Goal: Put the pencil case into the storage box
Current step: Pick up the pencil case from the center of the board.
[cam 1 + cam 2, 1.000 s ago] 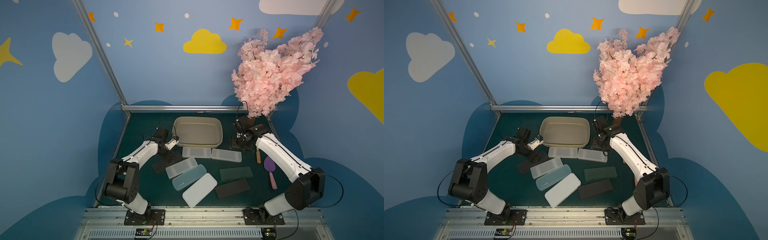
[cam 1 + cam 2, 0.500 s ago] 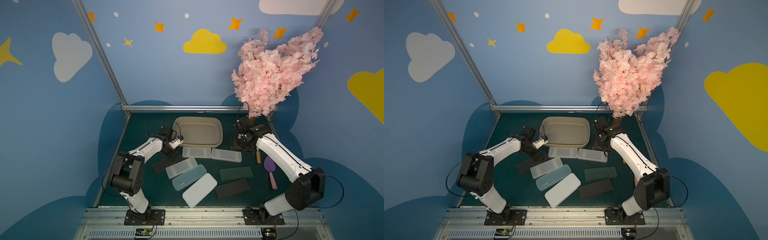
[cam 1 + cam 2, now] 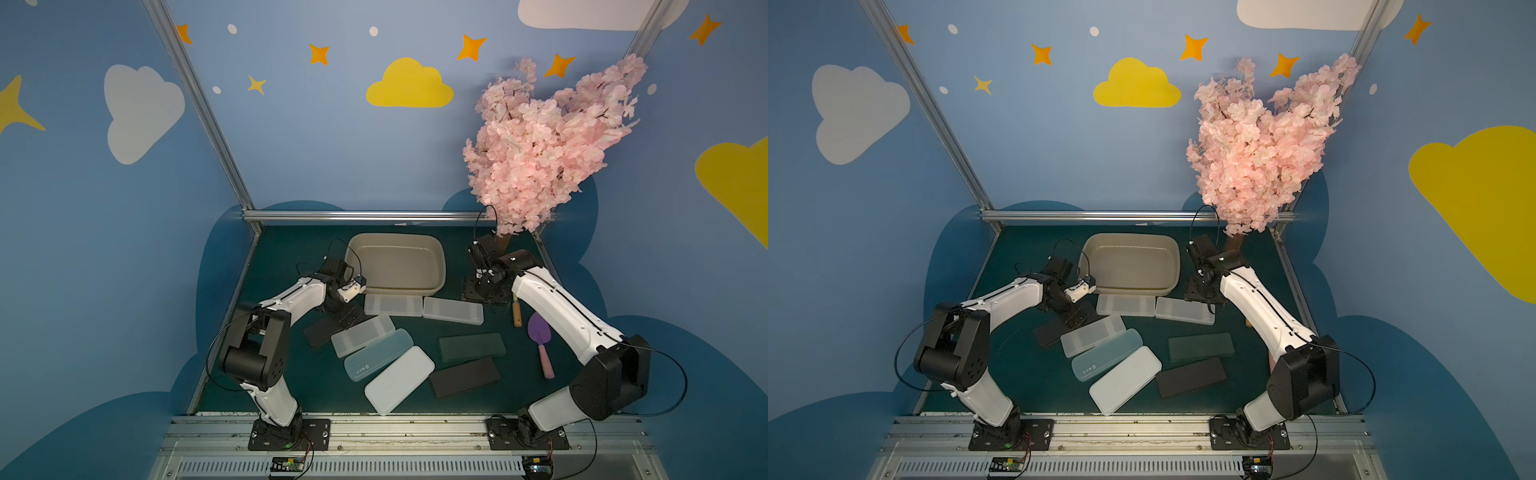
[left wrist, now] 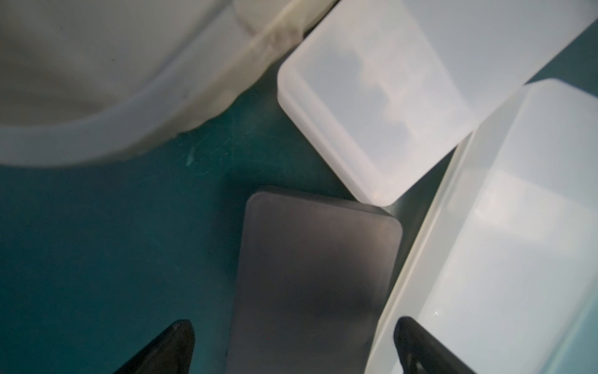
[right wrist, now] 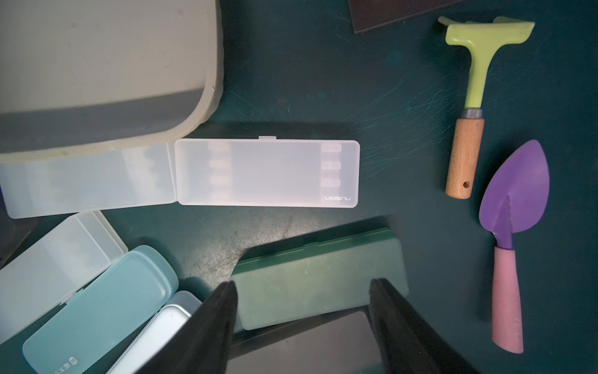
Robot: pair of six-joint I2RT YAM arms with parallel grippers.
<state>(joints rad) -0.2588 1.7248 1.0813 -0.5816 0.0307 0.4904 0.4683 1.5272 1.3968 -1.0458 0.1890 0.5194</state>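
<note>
Two sets of jaws stand spread, empty: left gripper (image 4: 293,323) straddles black case (image 4: 310,265); one finger may land on the adjoining clear case (image 4: 501,259). Right gripper (image 5: 302,285) hovers.

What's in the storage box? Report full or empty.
Empty: the storage box shows a bare floor in both top views; pencil cases lie outside it.

**Non-task items in the cell**

Dark green mat (image 3: 276,253) covers the table. Artificial pink blossom tree (image 3: 548,145) stands at the far right corner. Two garden tools lie flat on the mat near it: a yellow-green hand hoe (image 5: 473,64) with a wooden handle and a purple trowel (image 5: 517,191) with a pink grip, just beside each other, not touching. Blue walls carry a yellow cloud (image 3: 409,85), a white cloud (image 3: 141,112) and orange stars (image 3: 319,54).
</note>
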